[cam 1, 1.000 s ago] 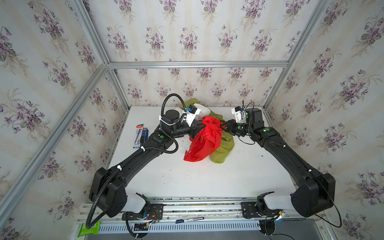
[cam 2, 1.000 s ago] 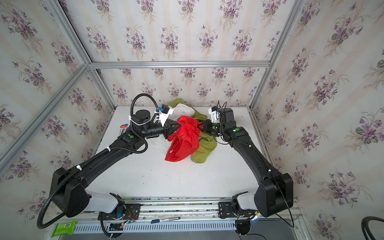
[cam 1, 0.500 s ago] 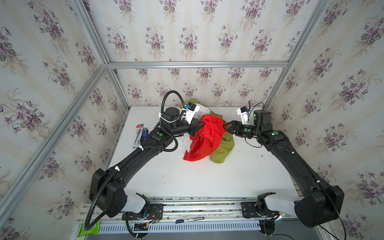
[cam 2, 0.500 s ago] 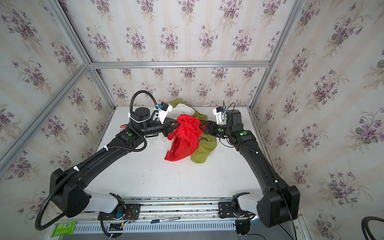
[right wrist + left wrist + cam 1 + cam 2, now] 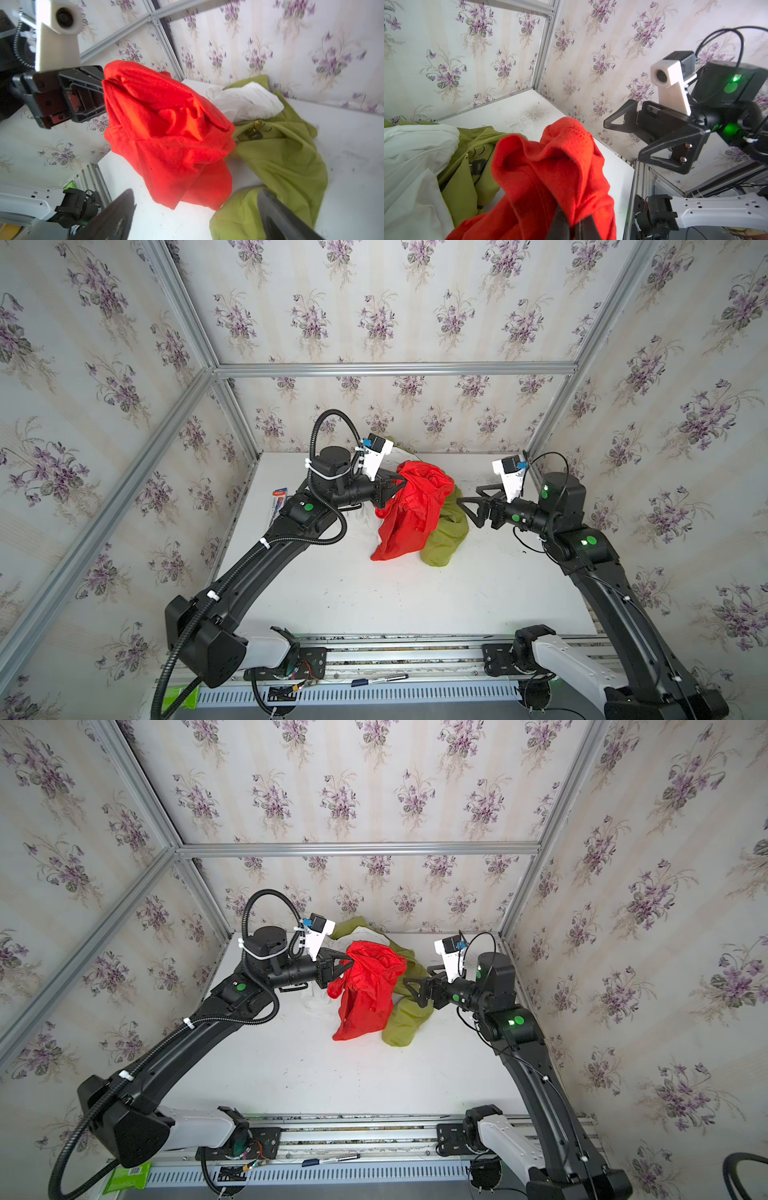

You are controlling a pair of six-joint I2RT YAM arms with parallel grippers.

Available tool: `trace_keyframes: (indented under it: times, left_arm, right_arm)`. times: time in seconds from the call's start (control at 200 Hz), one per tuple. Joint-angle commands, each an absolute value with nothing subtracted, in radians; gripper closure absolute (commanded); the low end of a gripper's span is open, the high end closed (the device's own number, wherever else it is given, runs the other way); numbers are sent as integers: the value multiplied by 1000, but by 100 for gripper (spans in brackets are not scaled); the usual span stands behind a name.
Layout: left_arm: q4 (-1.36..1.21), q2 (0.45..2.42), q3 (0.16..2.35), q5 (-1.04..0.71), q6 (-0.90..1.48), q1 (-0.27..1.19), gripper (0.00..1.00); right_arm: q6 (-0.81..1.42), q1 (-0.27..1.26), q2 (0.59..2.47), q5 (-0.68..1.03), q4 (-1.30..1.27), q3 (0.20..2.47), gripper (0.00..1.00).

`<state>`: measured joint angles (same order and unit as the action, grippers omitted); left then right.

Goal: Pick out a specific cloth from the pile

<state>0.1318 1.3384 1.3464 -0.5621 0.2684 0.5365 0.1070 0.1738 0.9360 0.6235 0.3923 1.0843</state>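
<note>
Your left hand [image 5: 399, 483] is pinched tight on a top fold of the red cloth [image 5: 415, 510], holding it up over the counter [image 5: 374, 593] right against the pile [image 5: 399, 986], tail hanging down beside the olive-green cloth [image 5: 446, 531]. It looks soft, floppy and rather thick, so I'd say a bunched fold will hold better than one edge. Your right hand [image 5: 468, 499] is spread wide and roughly level, pointing at the cloth and touching nothing.

A bright red cloth [image 5: 411, 510] hangs bunched from its top edge, raised. The pile [image 5: 409, 1019], an olive-green cloth [image 5: 446, 535] and a white cloth [image 5: 411, 166], lies crumpled just behind and beside it.
</note>
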Motion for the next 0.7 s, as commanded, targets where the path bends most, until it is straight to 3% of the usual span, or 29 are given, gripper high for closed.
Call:
trace_keyframes:
  times: [0.0, 0.335, 0.695]
  left_arm:
    - [153, 1307, 1381, -596, 306, 535, 100]
    - [223, 1181, 1386, -706, 331, 537, 100]
    - [232, 986, 1187, -773, 148, 537, 100]
  right_arm:
    - [-1, 175, 882, 666, 288, 1072, 6]
    - [-81, 175, 757, 788, 199, 1089, 3]
    - [-31, 176, 686, 930, 61, 999, 5]
